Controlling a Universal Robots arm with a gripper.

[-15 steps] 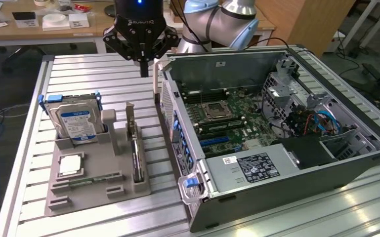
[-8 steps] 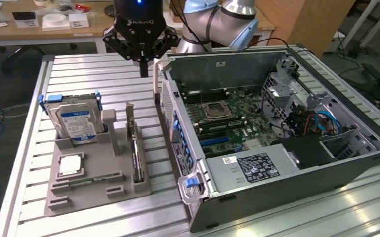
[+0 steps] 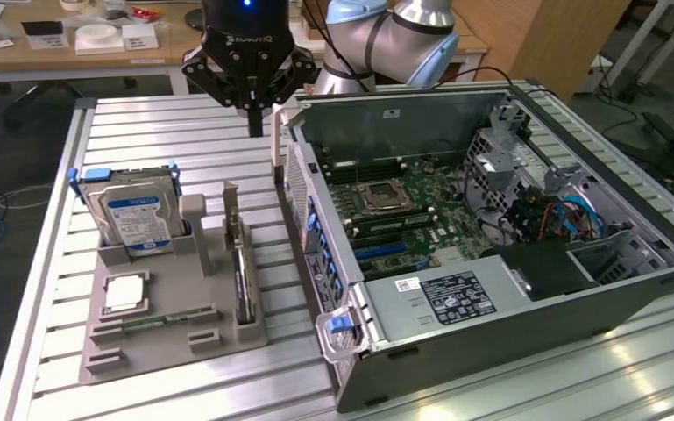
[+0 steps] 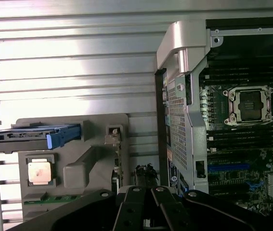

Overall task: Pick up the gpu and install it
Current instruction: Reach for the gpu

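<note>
While the gpu point(image 3: 241, 263) stands on its edge in a slot of the grey holder tray point(image 3: 173, 355), we see the gripper point(image 3: 252, 127) hanging above the slatted metal table point(image 3: 150, 132). Its fingers point(image 3: 251, 110) are pressed together and point down, holding nothing. It hovers past the tray's far end, close to the far corner of the open computer case point(image 3: 617, 298), and well apart from the gpu.

We find the tray on the exterior view's left of the case, with the gpu in the tray's slot nearest the case wall. On the same tray a hard drive point(image 3: 138, 215) in a blue caddy stands upright. A processor point(image 3: 124, 294) lies flat in a recess nearer the camera, and a memory stick point(image 3: 155, 320) lies in a groove just beside it.

Inside the case, which lies on its side, we can make out the motherboard point(image 3: 430, 206), its processor socket point(image 3: 381, 197), a blue expansion slot point(image 3: 380, 250) and the labelled power supply point(image 3: 454, 294).
</note>
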